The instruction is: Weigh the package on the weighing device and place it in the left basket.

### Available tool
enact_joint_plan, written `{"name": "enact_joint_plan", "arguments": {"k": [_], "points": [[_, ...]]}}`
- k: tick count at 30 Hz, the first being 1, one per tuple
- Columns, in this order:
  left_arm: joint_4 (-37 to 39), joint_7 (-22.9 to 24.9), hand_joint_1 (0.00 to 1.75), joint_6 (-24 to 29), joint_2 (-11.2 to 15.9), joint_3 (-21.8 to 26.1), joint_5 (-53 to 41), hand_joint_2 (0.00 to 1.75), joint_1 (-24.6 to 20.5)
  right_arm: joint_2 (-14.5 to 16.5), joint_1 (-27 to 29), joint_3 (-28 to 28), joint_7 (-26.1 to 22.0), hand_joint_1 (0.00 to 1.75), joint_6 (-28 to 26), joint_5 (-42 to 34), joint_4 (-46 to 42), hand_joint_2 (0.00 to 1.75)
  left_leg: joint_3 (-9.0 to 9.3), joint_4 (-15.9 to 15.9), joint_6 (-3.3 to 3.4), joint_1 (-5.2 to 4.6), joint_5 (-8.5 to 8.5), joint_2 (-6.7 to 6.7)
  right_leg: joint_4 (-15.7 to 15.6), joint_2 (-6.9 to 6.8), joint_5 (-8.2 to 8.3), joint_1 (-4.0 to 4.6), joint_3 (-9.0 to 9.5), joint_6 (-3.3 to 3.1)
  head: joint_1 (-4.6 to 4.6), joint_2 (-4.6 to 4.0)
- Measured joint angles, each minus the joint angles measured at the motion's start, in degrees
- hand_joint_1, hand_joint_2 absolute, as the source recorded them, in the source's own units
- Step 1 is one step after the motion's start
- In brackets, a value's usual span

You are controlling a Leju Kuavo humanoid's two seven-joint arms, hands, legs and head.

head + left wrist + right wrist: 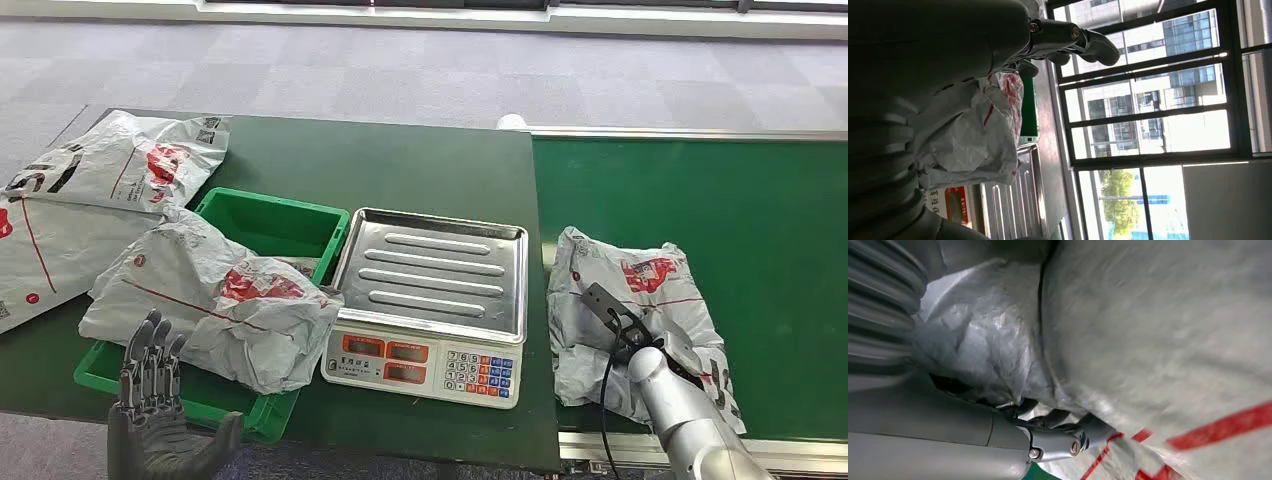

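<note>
Weighing has not begun, since the scale (430, 300) has a bare tray. The package (640, 320) lies on the green belt (760, 230) to the right of it. The right hand (1058, 432) has its fingers dug into the package's wrap and looks to be gripping it. The left hand (155, 400) hangs spread and holds nothing, near the green basket (270, 222), where another bag (220, 305) already lies. Lifting, weighing and dropping it in are all left.

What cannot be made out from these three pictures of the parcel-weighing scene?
- Scale display digits: head view, too small.
- Right robot hand grip on the belt package: head view, wrist hides it; right wrist view, too close and blurred.
- Green basket contents: head view, covered by a package.
</note>
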Motion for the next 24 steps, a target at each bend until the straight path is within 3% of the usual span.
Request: {"name": "enact_joint_plan", "arguments": {"k": [3, 7, 14, 17, 20, 24], "points": [[0.0, 0.19, 0.0, -1.29, -0.07, 0.0, -0.42, 1.75, 0.03, -0.07, 0.23, -0.67, -0.69, 1.75, -2.02, -0.68, -0.26, 1.75, -0.02, 0.02, 0.03, -0.03, 0.02, -0.01, 0.0, 0.0, 0.04, -0.03, 0.04, 0.03, 0.0, 0.0], [-0.24, 0.42, 0.0, -3.45, -0.93, 0.25, -1.64, 1.75, 0.44, 0.23, 2.77, -2.57, -3.37, 1.75, -10.61, -3.01, -5.53, 1.75, -0.18, 0.06, 0.1, -0.08, 0.09, -0.08, 0.02, -0.06, 0.12, -0.08, 0.01, 0.08, -0.01, 0.0], [-0.75, -0.34, 0.0, -6.37, -3.46, 1.04, -3.27, 1.75, 1.27, 2.04, 10.7, -3.81, -12.65, 1.75, -31.34, -7.34, -33.88, 1.75, -0.35, 0.05, 0.09, -0.09, 0.09, -0.14, 0.03, -0.14, 0.08, -0.06, -0.23, 0.04, -0.01, 0.0], [-0.52, -0.65, 0.0, -6.54, -4.08, 1.05, -3.44, 1.75, 1.12, 2.51, 12.98, -3.82, -16.28, 1.75, -35.55, -10.34, -45.11, 1.75, -0.39, 0.03, 0.07, -0.08, 0.07, -0.13, 0.03, -0.14, 0.05, -0.04, -0.24, 0.01, -0.01, 0.0], [0.13, -1.06, 0.0, -6.52, -4.42, 1.05, -3.77, 1.75, 0.61, 2.91, 13.59, -2.54, -19.69, 1.75, -33.7, -13.95, -52.91, 1.75, -0.63, -0.01, 0.06, -0.07, 0.06, -0.08, 0.04, -0.08, 0.05, -0.04, -0.23, 0.01, 0.0, 0.0], [1.63, -2.16, 0.0, -6.38, -4.59, 1.05, -4.1, 1.75, -1.04, 3.62, 9.95, 4.36, -20.93, 1.75, -22.37, -16.39, -56.69, 1.75, -0.77, -0.04, -0.02, -0.07, 0.06, 0.22, 0.05, 0.2, 0.12, -0.03, -0.25, -0.05, -0.01, 0.0]]}}
